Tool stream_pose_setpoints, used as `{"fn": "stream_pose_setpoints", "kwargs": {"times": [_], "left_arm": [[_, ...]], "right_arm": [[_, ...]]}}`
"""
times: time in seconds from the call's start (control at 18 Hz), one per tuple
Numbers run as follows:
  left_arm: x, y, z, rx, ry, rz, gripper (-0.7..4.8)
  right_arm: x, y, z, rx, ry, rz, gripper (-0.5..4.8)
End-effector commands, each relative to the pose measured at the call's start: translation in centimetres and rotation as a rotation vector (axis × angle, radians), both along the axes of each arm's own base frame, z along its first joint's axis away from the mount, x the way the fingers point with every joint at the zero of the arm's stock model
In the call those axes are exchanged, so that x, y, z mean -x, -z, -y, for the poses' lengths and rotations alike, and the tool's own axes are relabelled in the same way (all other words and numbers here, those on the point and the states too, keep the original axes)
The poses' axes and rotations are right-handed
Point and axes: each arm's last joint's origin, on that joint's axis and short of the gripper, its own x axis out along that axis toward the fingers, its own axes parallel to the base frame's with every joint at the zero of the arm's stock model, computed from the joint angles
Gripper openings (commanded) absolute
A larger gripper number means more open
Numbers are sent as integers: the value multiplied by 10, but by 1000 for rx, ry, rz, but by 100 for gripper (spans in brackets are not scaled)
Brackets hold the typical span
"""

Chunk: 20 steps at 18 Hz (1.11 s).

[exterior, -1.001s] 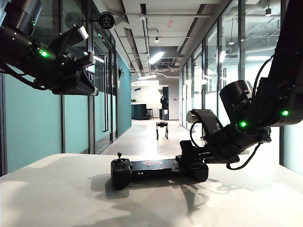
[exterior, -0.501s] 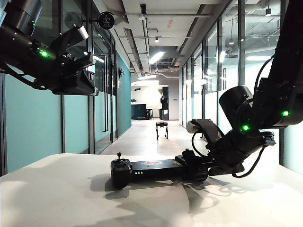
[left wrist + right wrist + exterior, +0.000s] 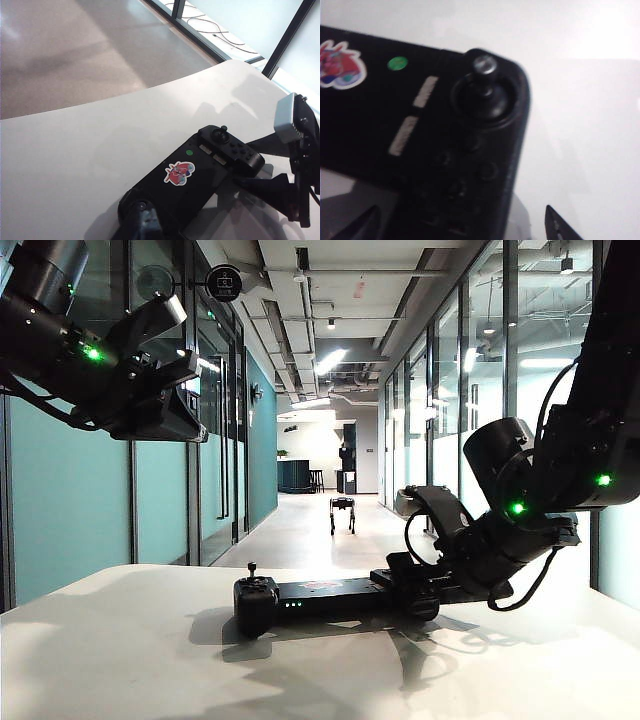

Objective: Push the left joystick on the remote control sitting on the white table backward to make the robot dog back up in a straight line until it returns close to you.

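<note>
**Settling over the remote's right end, with the left stick not yet touched**

The right end effector point(image 3: 405, 590) had tipped down over the last second and now covered the right-hand end of the remote control point(image 3: 310, 595). In its wrist view the fingertips point(image 3: 560, 227) stood wide apart, open on either side of that end and not visibly pressing it. This looked like a brace for the handset, not the push itself. The left joystick point(image 3: 252, 567) stood upright and free at the other end. The robot dog point(image 3: 342, 512) had not shifted and stood far down the corridor, so the backing-up had not begun. The right arm reached in low from the right, forearm steep, wrist bent downward. The left end effector point(image 3: 185, 360) had kept still, high above the counter point(image 3: 120, 660); it was closed.
</note>
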Motion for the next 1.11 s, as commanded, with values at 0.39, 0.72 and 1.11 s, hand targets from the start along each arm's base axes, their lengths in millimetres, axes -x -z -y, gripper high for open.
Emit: {"fn": "stream_pose_setpoints", "kwargs": {"times": [0.39,0.72,1.11], "left_arm": [[-1,-4,1,23,1,15,-6],[-1,-4,1,23,1,15,-6],[-1,-5,1,24,1,18,-6]], "right_arm": [[-1,-4,-2,-18,-5,15,254],[-2,-3,-1,-20,62,3,235],[-2,-4,0,-17,61,14,336]]}}
